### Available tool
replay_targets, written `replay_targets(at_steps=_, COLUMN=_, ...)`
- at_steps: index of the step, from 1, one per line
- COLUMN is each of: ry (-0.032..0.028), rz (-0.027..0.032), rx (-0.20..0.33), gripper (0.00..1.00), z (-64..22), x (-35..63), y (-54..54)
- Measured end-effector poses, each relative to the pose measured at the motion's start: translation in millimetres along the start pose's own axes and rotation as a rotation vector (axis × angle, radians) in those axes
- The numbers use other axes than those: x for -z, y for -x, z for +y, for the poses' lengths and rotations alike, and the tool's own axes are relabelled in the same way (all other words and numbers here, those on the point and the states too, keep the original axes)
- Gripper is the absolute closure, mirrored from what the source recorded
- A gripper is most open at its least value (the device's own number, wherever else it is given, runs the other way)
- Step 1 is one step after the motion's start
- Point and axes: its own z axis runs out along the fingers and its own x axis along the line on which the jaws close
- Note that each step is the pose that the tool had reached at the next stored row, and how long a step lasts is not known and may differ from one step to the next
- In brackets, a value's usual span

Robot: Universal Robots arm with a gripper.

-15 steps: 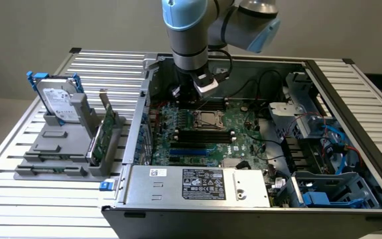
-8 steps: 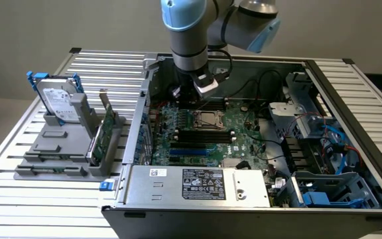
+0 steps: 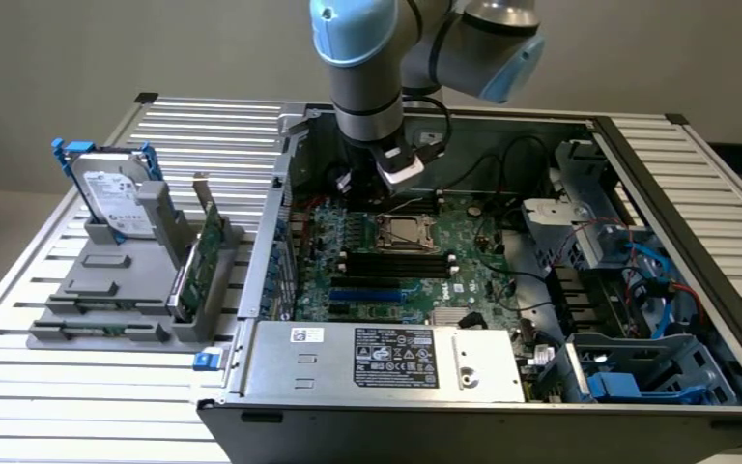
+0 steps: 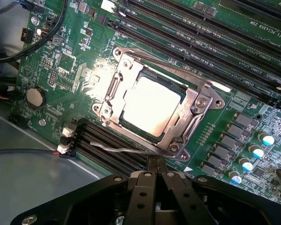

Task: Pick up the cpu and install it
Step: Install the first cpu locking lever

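The cpu (image 4: 150, 105), a bright silver square, lies inside the metal-framed socket (image 4: 199, 101) on the green motherboard (image 4: 72, 65). A dark gap shows along one of its edges, so I cannot tell whether it lies flat. My gripper (image 4: 155, 164) is shut, its black fingers pressed together with nothing between them, and its tips hover just off one edge of the socket frame, apart from the cpu. In the exterior view the gripper (image 3: 390, 188) hangs inside the open computer case, just behind the socket (image 3: 406, 232).
Black memory slots (image 4: 210, 42) flank the socket on two sides, and a thin wire lever (image 4: 117, 149) lies along the frame. Cables (image 4: 18, 47) run by the case wall. Outside the case, a hard drive (image 3: 113, 198) stands in a grey holder (image 3: 127, 290) on the slatted table.
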Motion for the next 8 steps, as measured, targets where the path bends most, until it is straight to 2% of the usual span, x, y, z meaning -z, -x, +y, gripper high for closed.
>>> replay_targets(at_steps=8, ry=0.0, rz=0.0004, rx=0.0, gripper=0.89, z=1.5, x=-0.6, y=-3.0)
